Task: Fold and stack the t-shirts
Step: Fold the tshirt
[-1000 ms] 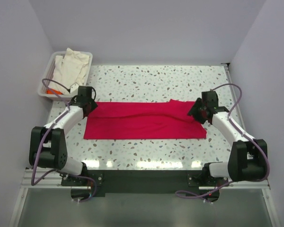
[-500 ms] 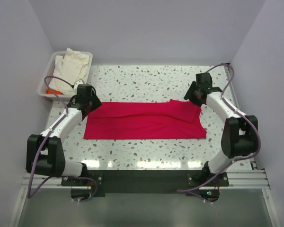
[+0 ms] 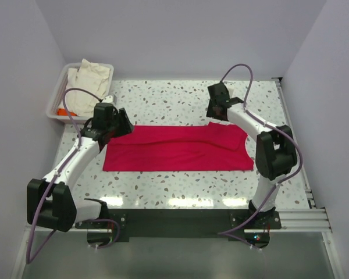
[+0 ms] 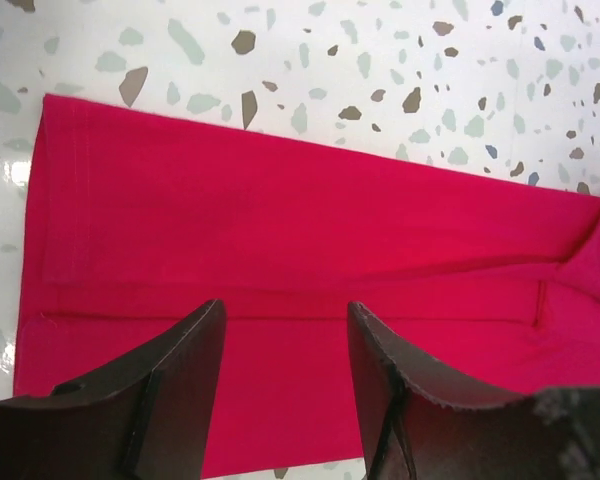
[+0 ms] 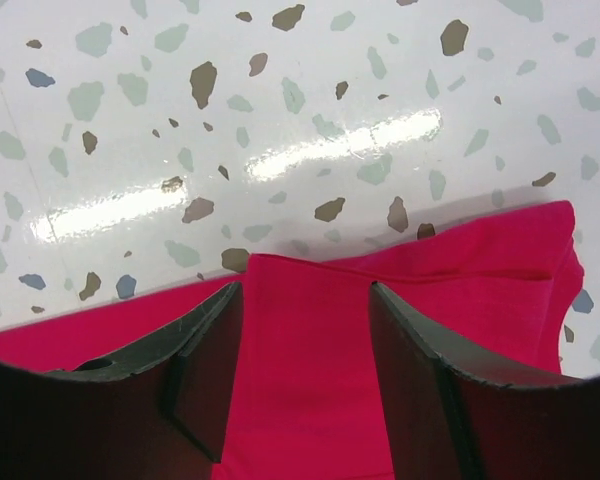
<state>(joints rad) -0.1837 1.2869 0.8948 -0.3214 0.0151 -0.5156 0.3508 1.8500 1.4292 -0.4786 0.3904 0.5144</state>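
Gaping empty, left fingers and right fingers hover over the smooth, oblong crimson t-shirt.

The spread t-shirt lies flat across the middle of the table, its long side running left to right, nearer the front edge than the back; a folded-over part lies on top at its right end, toward the far side. The tray stands at the table's far left corner, behind and to the left of the spread t-shirt, apart from it; the heaped t-shirt lies in the tray, with a bit of cloth at the tray's near end. The left gripper hangs above the spread t-shirt's far left corner, just right of the tray; the right gripper hangs above the far edge of the spread t-shirt, right of centre, over the folded-over part.
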